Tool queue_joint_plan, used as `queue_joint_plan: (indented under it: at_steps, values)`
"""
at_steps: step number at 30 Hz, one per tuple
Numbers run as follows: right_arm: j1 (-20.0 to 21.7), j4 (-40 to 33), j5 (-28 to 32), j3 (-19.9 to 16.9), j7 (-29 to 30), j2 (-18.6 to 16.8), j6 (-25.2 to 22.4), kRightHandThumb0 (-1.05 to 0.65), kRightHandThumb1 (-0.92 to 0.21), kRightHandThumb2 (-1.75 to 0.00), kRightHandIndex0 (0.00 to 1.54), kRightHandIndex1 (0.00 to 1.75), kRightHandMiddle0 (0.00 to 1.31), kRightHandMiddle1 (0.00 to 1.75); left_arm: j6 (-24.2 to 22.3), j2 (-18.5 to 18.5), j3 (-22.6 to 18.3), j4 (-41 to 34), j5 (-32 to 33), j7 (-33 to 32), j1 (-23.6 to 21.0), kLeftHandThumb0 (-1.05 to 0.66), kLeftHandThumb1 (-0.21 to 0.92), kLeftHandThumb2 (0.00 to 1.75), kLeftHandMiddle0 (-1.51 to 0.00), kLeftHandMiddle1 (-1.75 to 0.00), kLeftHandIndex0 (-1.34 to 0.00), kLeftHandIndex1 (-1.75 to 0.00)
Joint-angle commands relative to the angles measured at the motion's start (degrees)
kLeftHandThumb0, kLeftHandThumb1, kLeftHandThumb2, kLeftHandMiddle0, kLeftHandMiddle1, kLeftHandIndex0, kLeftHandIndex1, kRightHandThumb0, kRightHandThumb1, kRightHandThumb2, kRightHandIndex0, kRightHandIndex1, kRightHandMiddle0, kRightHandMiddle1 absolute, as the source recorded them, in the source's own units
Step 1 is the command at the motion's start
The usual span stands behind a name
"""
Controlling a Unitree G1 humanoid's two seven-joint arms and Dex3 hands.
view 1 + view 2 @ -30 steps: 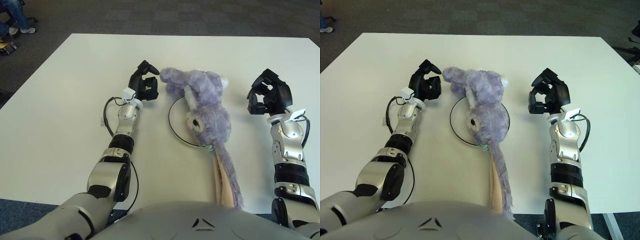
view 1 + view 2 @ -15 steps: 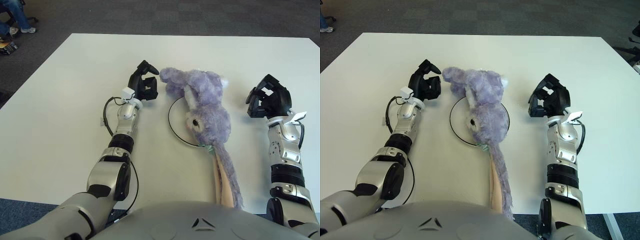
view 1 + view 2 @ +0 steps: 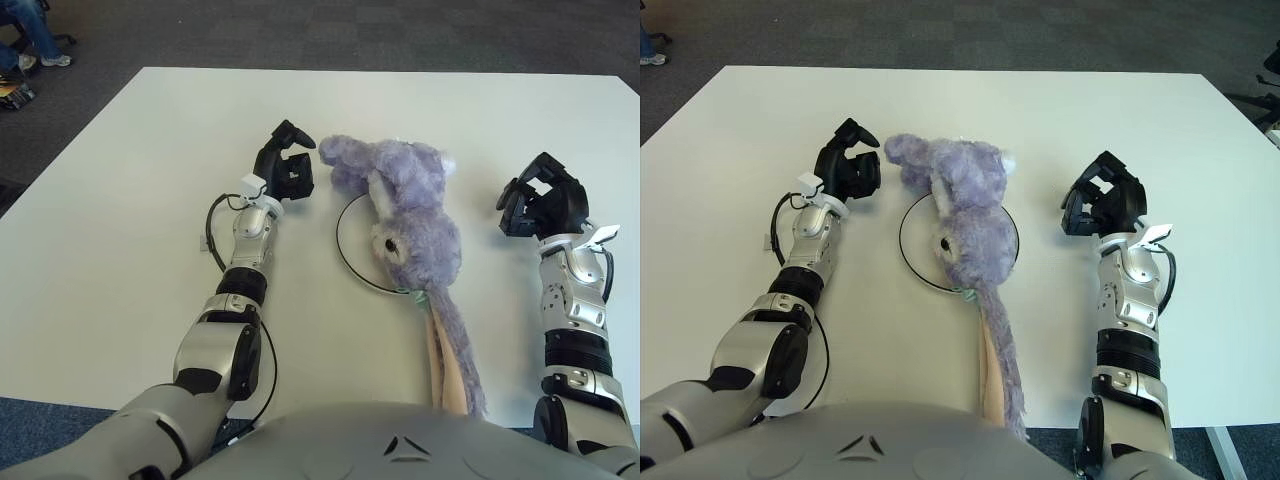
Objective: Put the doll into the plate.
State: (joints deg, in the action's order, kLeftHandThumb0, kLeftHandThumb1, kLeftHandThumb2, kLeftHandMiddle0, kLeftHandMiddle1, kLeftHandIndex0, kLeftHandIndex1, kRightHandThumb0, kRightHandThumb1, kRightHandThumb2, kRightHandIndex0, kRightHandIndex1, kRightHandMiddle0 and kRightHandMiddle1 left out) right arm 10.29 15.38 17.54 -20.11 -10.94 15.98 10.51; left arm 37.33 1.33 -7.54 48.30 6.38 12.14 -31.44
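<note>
A purple plush rabbit doll (image 3: 410,205) lies across a white plate with a dark rim (image 3: 343,250) at the table's middle. Its body covers most of the plate and its long ears (image 3: 450,355) trail off toward the front edge. My left hand (image 3: 287,170) hovers just left of the doll's far end, fingers curled and holding nothing, a small gap from the fur. My right hand (image 3: 541,207) is well to the right of the doll, fingers curled and holding nothing.
The white table (image 3: 120,200) spreads wide on both sides. Dark carpet lies beyond its far edge. A seated person's legs (image 3: 30,35) show at the top left corner, away from the table.
My right hand has drifted slightly right, away from the doll. My left hand has barely moved beside the doll. The doll has not moved.
</note>
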Motion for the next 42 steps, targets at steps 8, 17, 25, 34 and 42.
queue_joint_plan:
  at_steps: [8,17,25,34,42]
  values:
    - [-0.6,0.1,-0.6,-0.4,-0.1,0.3,-0.3,0.0,0.09,-1.75,0.95,1.65,0.69,1.75,-0.4,0.5,-0.7,2.4,1.0,0.3,3.3,-0.43,0.46,1.14,-1.23,-1.75,-0.5,-1.75]
    - [-3.2,-2.5,-5.0,3.0,-5.0,4.3,0.1,0.0,0.12,-1.75,0.99,1.57,0.72,1.75,0.3,-0.2,-0.6,2.8,1.1,2.2,3.1,-0.44,0.45,1.15,-1.23,-1.75,-0.51,-1.75]
    - [-3.8,-3.9,-7.0,2.7,-0.1,2.0,-1.8,0.0,0.09,-1.75,0.93,1.67,0.7,1.75,-0.6,0.1,-1.5,2.6,3.3,5.1,3.0,-0.44,0.42,1.19,-1.23,-1.75,-0.53,-1.75]
    - [-2.3,-1.7,-5.3,-0.3,6.6,-2.2,-1.1,0.0,0.09,-1.75,0.91,1.74,0.74,1.66,-1.0,0.2,-2.0,2.4,4.1,5.8,3.0,-0.44,0.42,1.19,-1.24,-1.75,-0.53,-1.75]
    - [-1.7,-1.2,-3.4,-1.6,8.3,-4.2,-0.2,0.0,0.07,-1.75,0.9,1.75,0.69,1.72,-1.5,0.1,-2.3,2.3,4.7,6.3,3.0,-0.45,0.41,1.19,-1.24,-1.75,-0.53,-1.75]
